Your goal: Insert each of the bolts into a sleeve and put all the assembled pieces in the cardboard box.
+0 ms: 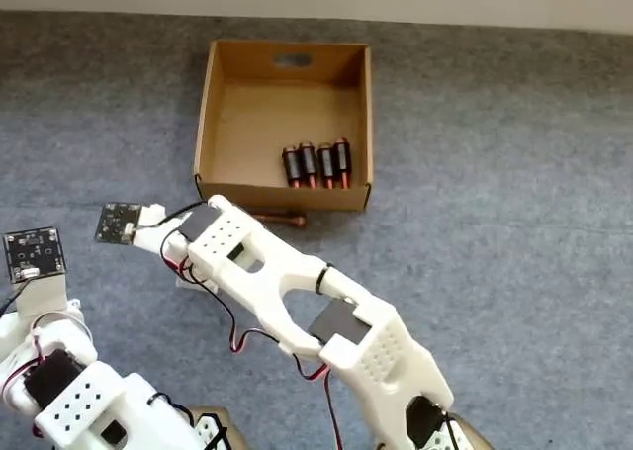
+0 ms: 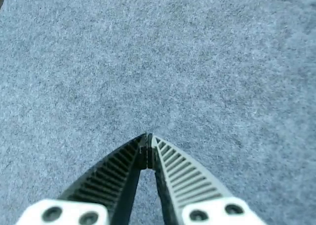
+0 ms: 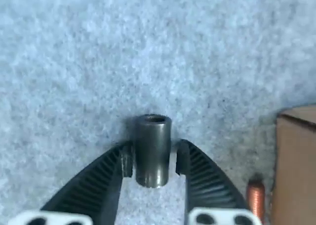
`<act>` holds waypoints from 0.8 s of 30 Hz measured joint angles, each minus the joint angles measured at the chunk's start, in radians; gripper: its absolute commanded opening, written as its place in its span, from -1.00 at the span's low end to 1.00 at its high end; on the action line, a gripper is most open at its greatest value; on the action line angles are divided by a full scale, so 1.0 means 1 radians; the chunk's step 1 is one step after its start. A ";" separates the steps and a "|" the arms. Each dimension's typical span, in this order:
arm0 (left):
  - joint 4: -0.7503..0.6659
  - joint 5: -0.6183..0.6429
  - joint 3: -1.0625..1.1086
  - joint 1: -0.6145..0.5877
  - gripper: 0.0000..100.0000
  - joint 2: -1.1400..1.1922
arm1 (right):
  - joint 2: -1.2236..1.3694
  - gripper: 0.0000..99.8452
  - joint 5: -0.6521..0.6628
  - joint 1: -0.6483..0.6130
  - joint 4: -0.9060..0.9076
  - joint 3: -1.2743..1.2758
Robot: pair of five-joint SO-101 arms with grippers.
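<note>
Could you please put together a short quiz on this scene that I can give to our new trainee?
1. How many assembled pieces lie in the cardboard box?
2. True or false: the left gripper is shut and holds nothing.
3. Where is the dark sleeve?
A. Inside the cardboard box
B. Between the fingers of the right gripper
C. In the left gripper

Key: 1. Four. 2. True. 3. B.
</note>
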 measured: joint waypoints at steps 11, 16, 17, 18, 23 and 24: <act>0.000 0.000 0.000 0.000 -0.93 0.000 | 0.000 -0.77 -0.055 0.029 -0.041 -0.034; 0.000 0.000 0.000 0.000 -0.93 0.000 | 0.057 -0.77 -0.055 0.034 -0.068 -0.043; 0.000 0.000 0.000 0.000 -0.93 0.000 | 0.069 -0.77 -0.055 0.035 -0.068 -0.046; 0.000 0.000 0.000 0.000 -0.93 0.000 | 0.080 -0.79 -0.055 0.035 -0.068 -0.052; 0.000 0.000 0.000 0.000 -0.93 0.000 | 0.101 -0.98 -0.055 0.052 -0.064 -0.071; 0.000 0.000 0.000 0.000 -0.93 0.000 | 0.098 -0.99 -0.057 0.057 -0.058 -0.072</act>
